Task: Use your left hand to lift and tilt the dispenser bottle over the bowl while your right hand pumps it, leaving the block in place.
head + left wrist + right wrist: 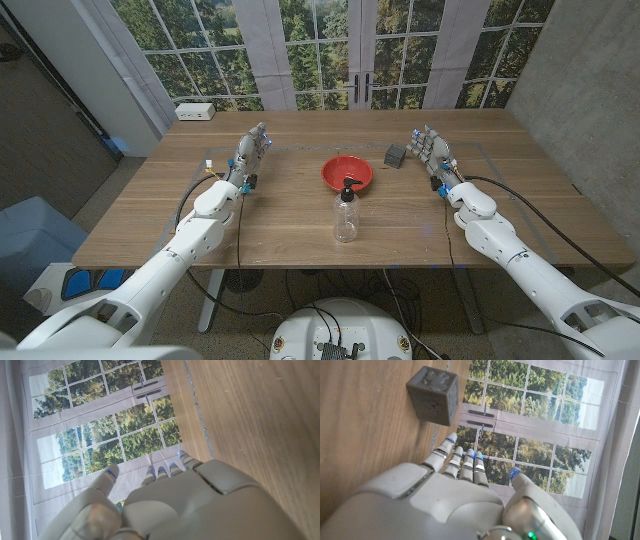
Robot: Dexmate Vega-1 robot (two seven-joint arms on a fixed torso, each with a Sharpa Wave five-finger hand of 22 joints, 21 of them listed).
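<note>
Centrally, dispenser bottle (346, 211) stands before bowl (347, 173); both hands (252, 148) (428, 148) empty, fingers apart

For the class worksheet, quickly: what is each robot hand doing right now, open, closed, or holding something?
Left hand: open, holding nothing, fingers apart, away from the bottle.
Right hand: open, holding nothing, beside the grey block without touching it.

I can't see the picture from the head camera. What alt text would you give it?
A clear dispenser bottle with a black pump stands on a wooden table, just in front of a red bowl. The robot's left hand and right hand wait open on either side, a grey block beside the right.
</note>
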